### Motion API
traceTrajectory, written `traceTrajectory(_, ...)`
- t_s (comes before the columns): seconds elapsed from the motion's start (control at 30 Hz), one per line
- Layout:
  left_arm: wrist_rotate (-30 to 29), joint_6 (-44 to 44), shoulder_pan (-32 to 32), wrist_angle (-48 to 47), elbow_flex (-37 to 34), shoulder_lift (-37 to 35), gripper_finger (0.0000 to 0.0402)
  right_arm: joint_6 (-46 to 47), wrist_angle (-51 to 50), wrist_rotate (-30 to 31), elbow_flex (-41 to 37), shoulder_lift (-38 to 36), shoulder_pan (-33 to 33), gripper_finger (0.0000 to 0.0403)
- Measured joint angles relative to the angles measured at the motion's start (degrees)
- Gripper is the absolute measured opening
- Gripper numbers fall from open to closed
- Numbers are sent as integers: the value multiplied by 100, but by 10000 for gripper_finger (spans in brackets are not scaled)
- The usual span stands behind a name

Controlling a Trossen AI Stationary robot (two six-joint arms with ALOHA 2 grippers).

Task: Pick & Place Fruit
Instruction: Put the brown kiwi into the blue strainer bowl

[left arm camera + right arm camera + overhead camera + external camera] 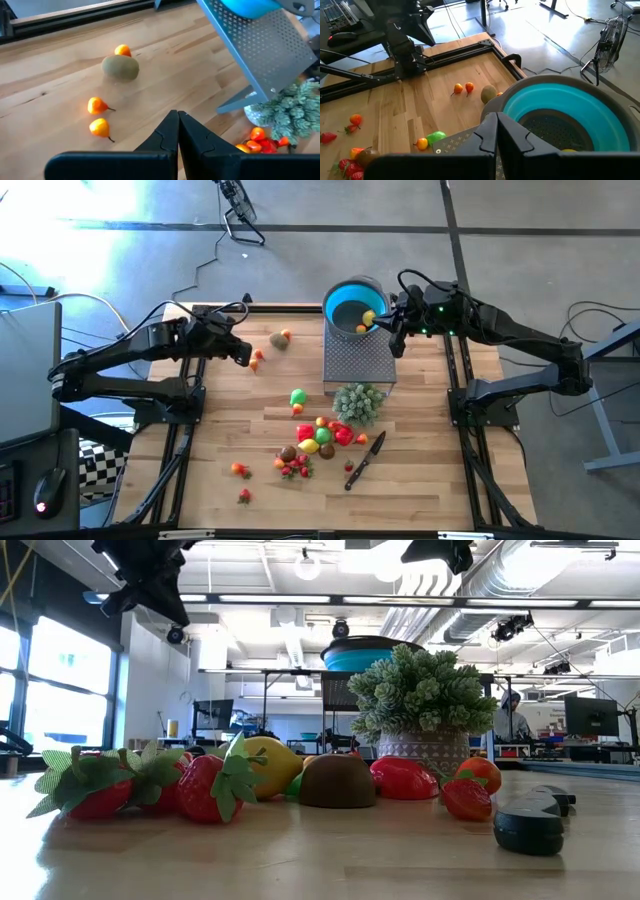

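The wooden worktop (220, 430) carries everything, with both dark arms reaching in from its side edges toward the far half. The left arm stretches from the left edge, elbow bent, and its left gripper (243, 357) hovers empty above the boards near the far left corner, fingers pressed together, just beside two small orange fruits (256, 359). The right arm comes in from the right edge, forearm level, and the right gripper (397, 340) hangs at the rim of the blue bowl (345, 305), its fingers likewise closed with nothing between them. That bowl sits on a perforated metal stand (358, 360) at the middle of the far edge and holds a few pieces of fruit (367, 320), yellow and orange. In front of the stand is a pale green bushy cluster (358, 402). The main heap of fruit (322, 435), red, yellow, green and brown, lies toward the near edge at the centre, with a black-handled knife (366, 459) just to its right. A brown fruit with an orange one (281, 338) lies near the far edge, and a few strawberries (240, 470) are scattered near the front.
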Motion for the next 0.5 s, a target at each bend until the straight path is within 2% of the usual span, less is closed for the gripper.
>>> traceTrajectory(0.5, -81, 8, 4, -10, 0, 26, 1, -3, -9, 0, 0, 0, 2, 2)
